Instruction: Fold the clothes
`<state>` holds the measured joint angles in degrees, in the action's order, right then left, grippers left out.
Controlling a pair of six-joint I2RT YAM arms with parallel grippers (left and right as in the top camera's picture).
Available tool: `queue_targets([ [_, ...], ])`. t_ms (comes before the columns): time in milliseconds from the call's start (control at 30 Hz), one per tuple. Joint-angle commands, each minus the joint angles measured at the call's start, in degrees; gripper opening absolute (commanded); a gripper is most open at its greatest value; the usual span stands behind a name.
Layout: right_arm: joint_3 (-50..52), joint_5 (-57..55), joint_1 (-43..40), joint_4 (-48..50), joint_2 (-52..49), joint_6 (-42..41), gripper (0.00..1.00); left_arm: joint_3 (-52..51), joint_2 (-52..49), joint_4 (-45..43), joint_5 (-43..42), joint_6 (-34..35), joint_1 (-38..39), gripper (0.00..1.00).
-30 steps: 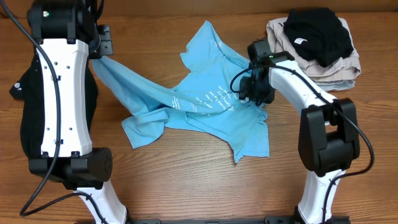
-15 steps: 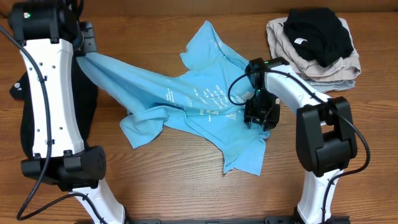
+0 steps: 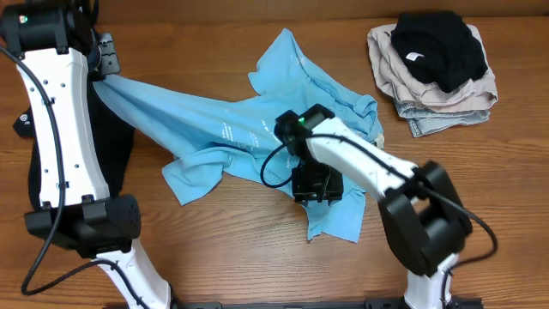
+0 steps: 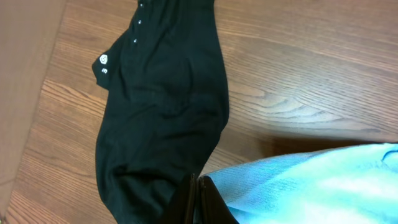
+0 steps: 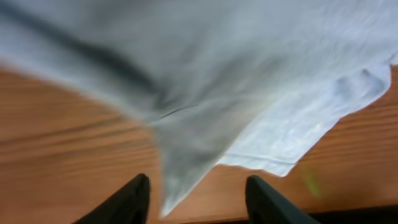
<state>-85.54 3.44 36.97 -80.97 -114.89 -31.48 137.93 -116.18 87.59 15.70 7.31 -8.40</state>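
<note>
The light blue T-shirt [image 3: 214, 129] lies crumpled across the middle of the table, stretched toward the far left. My left gripper [image 3: 103, 62] is shut on its left edge and holds it raised; the left wrist view shows the jaws [image 4: 198, 190] pinched on blue fabric [image 4: 311, 186]. The long black shirt [image 4: 168, 106] with a small white logo lies on the table below, partly hidden by my left arm in the overhead view [image 3: 118, 142]. My right gripper [image 3: 317, 184] is over the T-shirt's lower part, fingers open [image 5: 199, 196], with blurred fabric [image 5: 217, 81] just ahead.
A pile of beige and grey clothes [image 3: 446, 94] with a black garment [image 3: 437, 47] on top sits at the far right corner. Bare wood [image 3: 240, 249] shows along the front of the table.
My left gripper has pulled the T-shirt's edge further left, stretching it. My right gripper has moved from the shirt's right side leftward and nearer, to its lower middle.
</note>
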Motion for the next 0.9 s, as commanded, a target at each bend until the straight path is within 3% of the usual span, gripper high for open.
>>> queue_targets([
  [0,0.0,-5.6,-0.6,3.5,8.3,-3.3,0.58,-0.3,-1.3,-0.5,0.7,-0.9,-0.7,0.04],
  [100,-0.2,-11.2,-2.6,9.2,10.8,-1.3,0.68,-0.3,-1.5,-1.2,-1.3,-0.9,-0.7,0.04],
  [200,-0.2,-14.0,-6.3,17.4,10.8,5.6,0.71,-0.3,-1.5,-1.5,-2.3,-0.9,-0.7,0.04],
  [333,-0.1,-13.9,-12.8,28.1,8.2,11.8,0.7,-0.3,-1.5,-2.1,-2.3,-0.9,-0.7,0.05],
  [567,-0.1,-7.2,-21.9,37.1,2.7,19.8,0.67,-0.3,-1.5,-5.9,-8.8,-0.9,-0.7,0.04],
  [700,-0.1,-7.2,-24.0,37.9,-0.3,19.8,0.55,-0.3,-1.6,-8.1,-14.3,-0.9,-0.6,0.04],
  [867,0.0,-6.5,-24.6,38.4,-4.2,20.0,0.25,-0.3,-2.6,-9.9,-19.2,-0.9,-0.6,0.04],
])
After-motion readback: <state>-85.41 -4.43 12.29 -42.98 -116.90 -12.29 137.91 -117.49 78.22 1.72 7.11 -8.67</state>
